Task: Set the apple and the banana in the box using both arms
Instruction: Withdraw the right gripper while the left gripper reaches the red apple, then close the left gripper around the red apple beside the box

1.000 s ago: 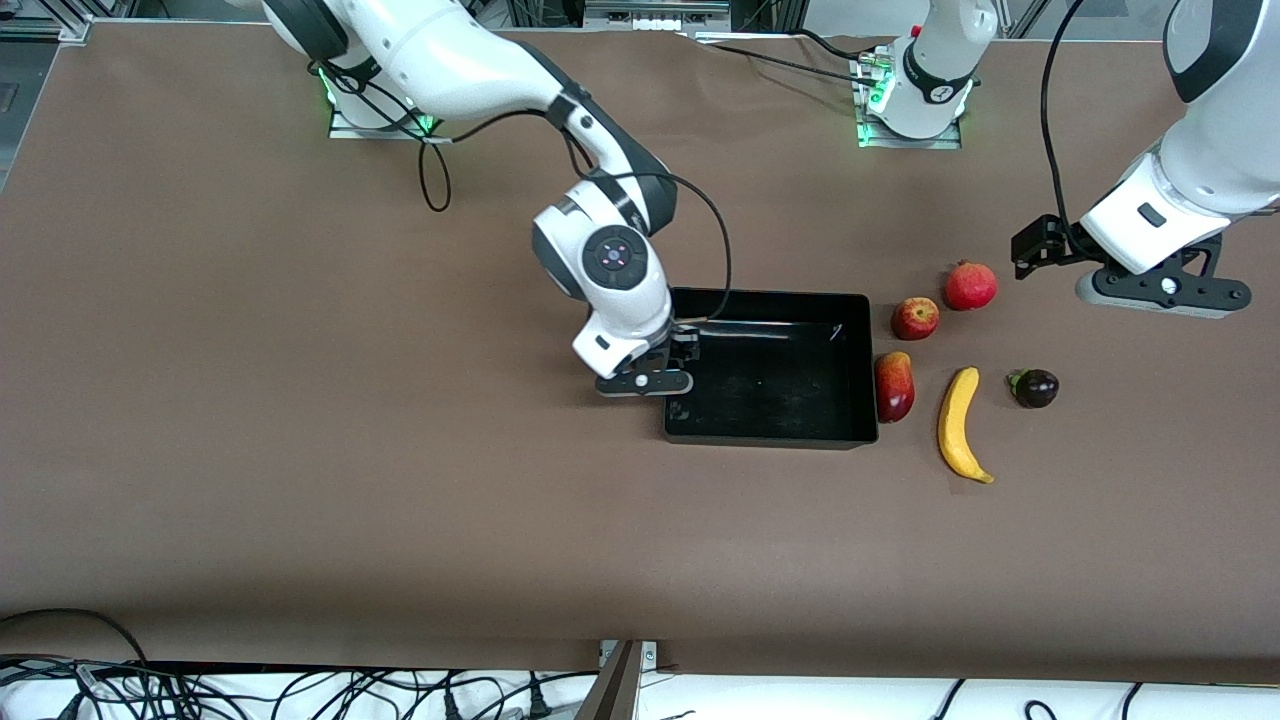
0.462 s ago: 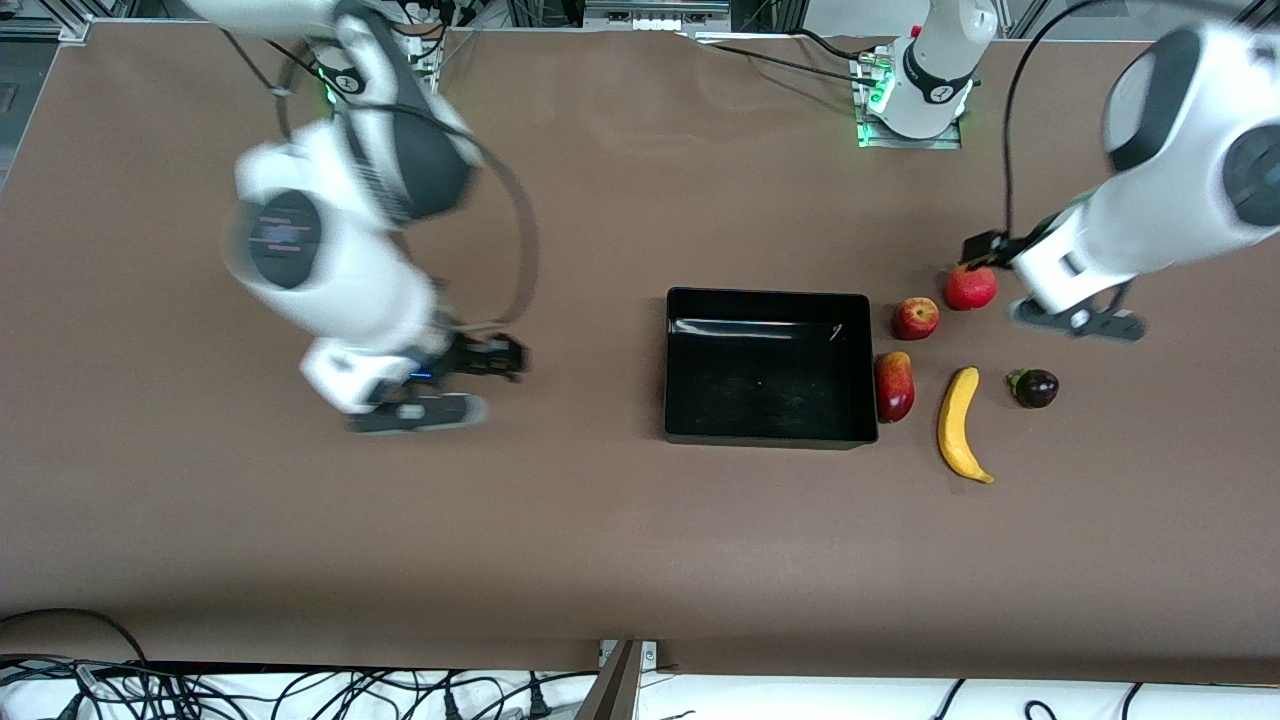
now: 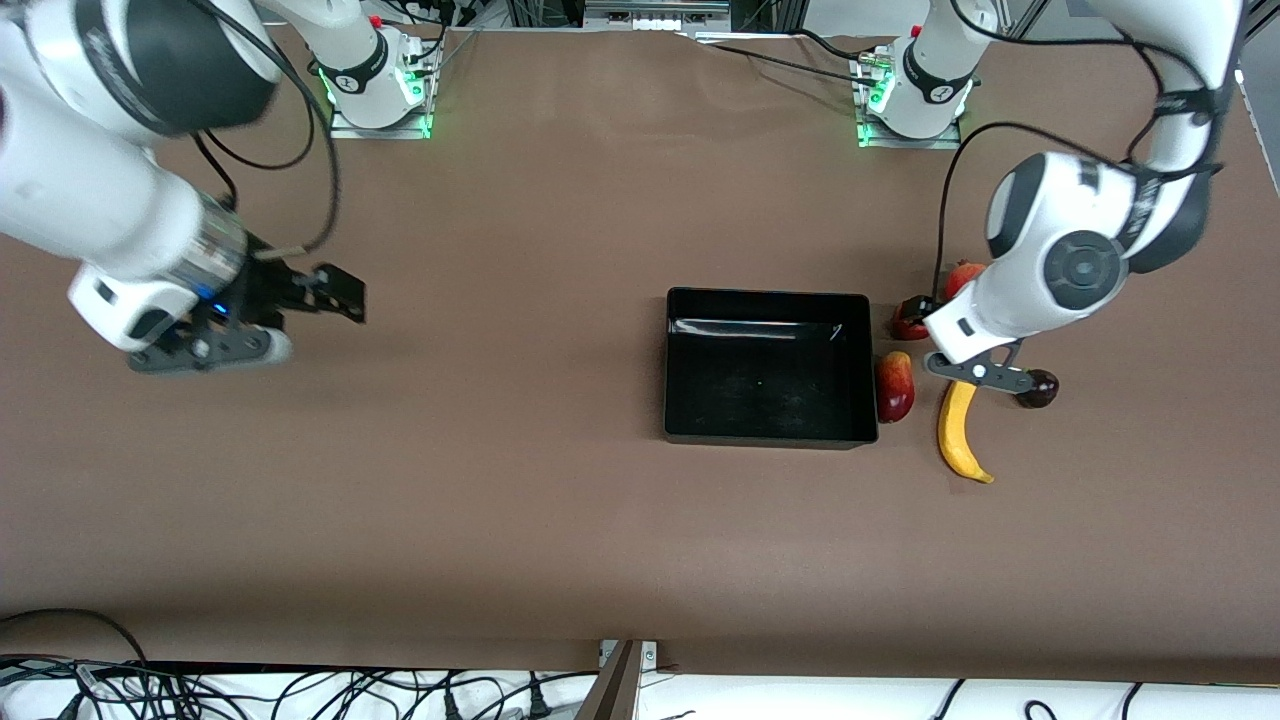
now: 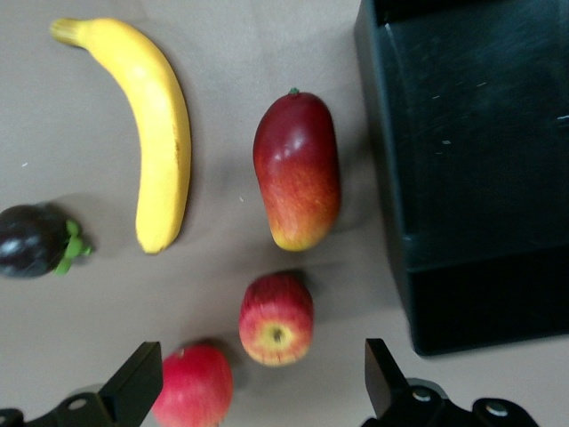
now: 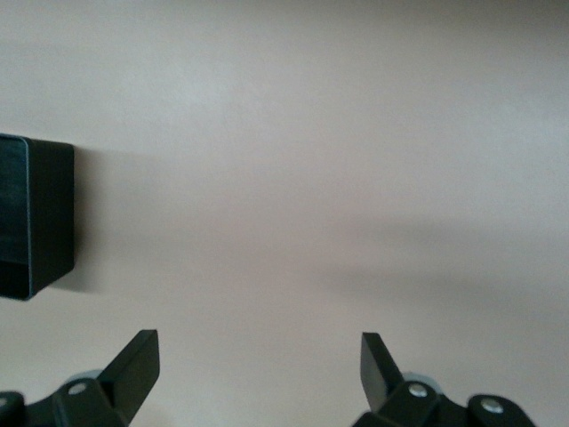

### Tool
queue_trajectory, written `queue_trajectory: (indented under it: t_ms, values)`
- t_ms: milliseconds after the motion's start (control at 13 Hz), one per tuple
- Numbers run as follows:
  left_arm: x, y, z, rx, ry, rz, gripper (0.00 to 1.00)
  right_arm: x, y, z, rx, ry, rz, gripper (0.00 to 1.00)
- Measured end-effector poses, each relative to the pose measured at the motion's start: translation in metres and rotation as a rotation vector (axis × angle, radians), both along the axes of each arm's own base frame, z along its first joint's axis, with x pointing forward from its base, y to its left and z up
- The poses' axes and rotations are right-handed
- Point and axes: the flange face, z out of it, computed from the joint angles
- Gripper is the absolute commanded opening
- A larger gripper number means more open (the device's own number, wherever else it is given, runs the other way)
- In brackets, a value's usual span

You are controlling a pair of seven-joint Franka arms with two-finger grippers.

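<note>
The apple (image 4: 276, 318) lies on the table between my left gripper's open fingers, with the deeper-red round fruit (image 4: 194, 387) beside it. In the front view the apple (image 3: 908, 325) is mostly hidden under my left arm. The banana (image 3: 960, 440) lies nearer the front camera than the apple and also shows in the left wrist view (image 4: 151, 124). The black box (image 3: 770, 296) is empty. My left gripper (image 3: 975, 370) hangs open over the fruits (image 4: 258, 387). My right gripper (image 3: 205, 350) is open and empty (image 5: 258, 369) over bare table toward the right arm's end.
A red-yellow mango-like fruit (image 3: 895, 385) lies against the box wall beside the banana. A dark purple fruit (image 3: 1040, 390) lies beside the banana toward the left arm's end. The box corner (image 5: 36, 213) shows in the right wrist view. Cables run along the table's front edge.
My right arm has swung from the box's edge out toward its own end of the table. My left arm has moved in and come down over the apple and banana.
</note>
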Motion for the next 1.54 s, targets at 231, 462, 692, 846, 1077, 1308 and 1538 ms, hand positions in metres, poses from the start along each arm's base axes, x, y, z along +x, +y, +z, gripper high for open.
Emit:
queue_trajectory:
  t_ms: [231, 462, 692, 846, 1077, 1308, 1538]
  values:
    - [-0.031, 0.008, -0.059, -0.013, -0.035, -0.011, 1.0, -0.03, -0.03, 0.006, -0.044, 0.006, -0.008, 1.0]
    - [-0.045, 0.02, -0.079, -0.015, -0.02, 0.007, 1.0, -0.04, -0.038, -0.001, -0.067, 0.014, 0.033, 1.0]
    - [-0.052, 0.021, -0.088, -0.013, -0.001, 0.009, 1.0, -0.038, -0.056, -0.004, -0.071, 0.019, 0.046, 1.0]
    - [-0.057, 0.022, -0.098, -0.011, 0.021, 0.01, 0.93, -0.036, -0.064, -0.004, -0.078, 0.014, 0.037, 1.0]
    - [-0.06, 0.022, -0.113, -0.013, 0.04, 0.011, 0.28, -0.034, -0.064, -0.005, -0.079, -0.002, 0.036, 1.0]
    - [-0.061, 0.021, -0.118, -0.013, 0.046, 0.011, 0.06, -0.032, -0.066, -0.007, -0.099, -0.009, 0.038, 1.0]
    - [-0.044, 0.021, -0.096, -0.011, 0.024, 0.015, 0.07, -0.029, -0.067, 0.003, -0.107, -0.037, 0.037, 1.0]
